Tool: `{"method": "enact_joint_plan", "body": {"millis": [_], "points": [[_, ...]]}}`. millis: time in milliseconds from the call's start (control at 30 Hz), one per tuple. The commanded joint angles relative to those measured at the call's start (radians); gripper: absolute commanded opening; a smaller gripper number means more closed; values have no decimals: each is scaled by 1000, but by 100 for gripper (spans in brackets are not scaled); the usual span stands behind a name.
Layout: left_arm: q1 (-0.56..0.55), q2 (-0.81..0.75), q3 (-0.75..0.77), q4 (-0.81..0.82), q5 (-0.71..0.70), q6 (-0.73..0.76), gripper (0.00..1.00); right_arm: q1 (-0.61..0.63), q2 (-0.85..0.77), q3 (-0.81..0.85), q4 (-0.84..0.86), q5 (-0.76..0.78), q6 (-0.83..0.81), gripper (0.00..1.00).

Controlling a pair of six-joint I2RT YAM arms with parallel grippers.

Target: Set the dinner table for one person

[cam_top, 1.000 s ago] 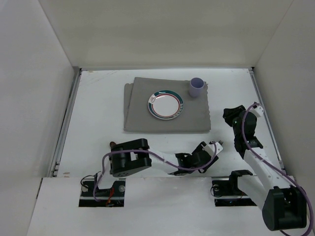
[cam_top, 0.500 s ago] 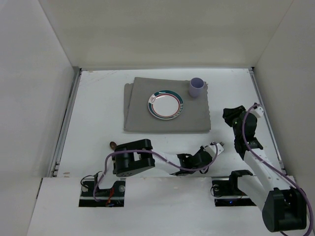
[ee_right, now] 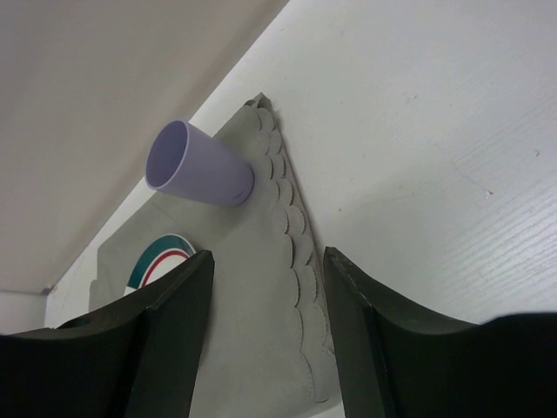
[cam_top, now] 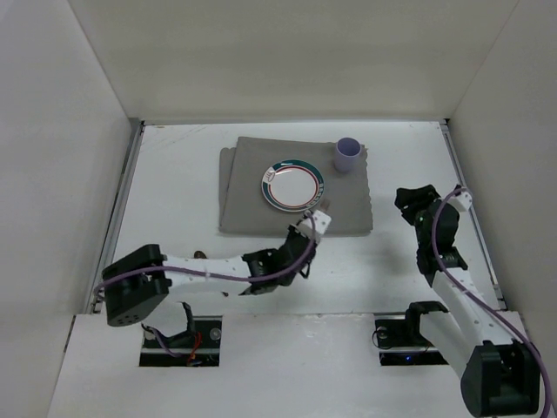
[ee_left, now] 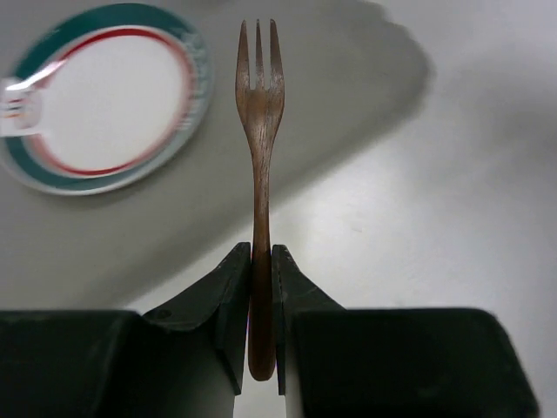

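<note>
Gripping the fork (ee_left: 258, 104) in the left pincer (ee_left: 262, 257), right pincer (ee_right: 265, 261) released. Looks like the cutlery step; next needs carrying it left past the plate onto the mat (ee_left: 348, 87), plate (ee_left: 96, 185) ahead-left.

Desk (cam_top: 174, 200): matte white, roughly square, railed sides.
Plate (cam_top: 293, 185): white, teal-and-red rim, flat on grey mat (cam_top: 244, 209).
Cup (cam_top: 347, 156): lilac, upright, mat's far right corner.
Fork (ee_left: 258, 131): wooden, three-tined, clamped in left gripper (ee_left: 260, 258).

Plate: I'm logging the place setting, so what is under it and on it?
The plate lies on the grey mat, which lies on the dinner table. Its face is bare; the fork is held in the left tool, not on it. The mat beneath the plate shows around it.
</note>
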Motion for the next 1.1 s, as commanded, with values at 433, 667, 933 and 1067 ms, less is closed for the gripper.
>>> {"method": "enact_joint_plan", "body": {"millis": [433, 667, 933, 1067], "points": [[713, 40, 46, 82, 217, -46, 6, 82, 195, 47, 95, -9, -29, 60], [747, 212, 103, 27, 265, -26, 6, 108, 221, 59, 100, -9, -38, 60], [751, 291, 99, 15, 218, -24, 6, 119, 235, 66, 100, -9, -38, 60], [744, 328, 106, 0, 186, -26, 8, 123, 238, 66, 100, -4, -39, 60]]}}
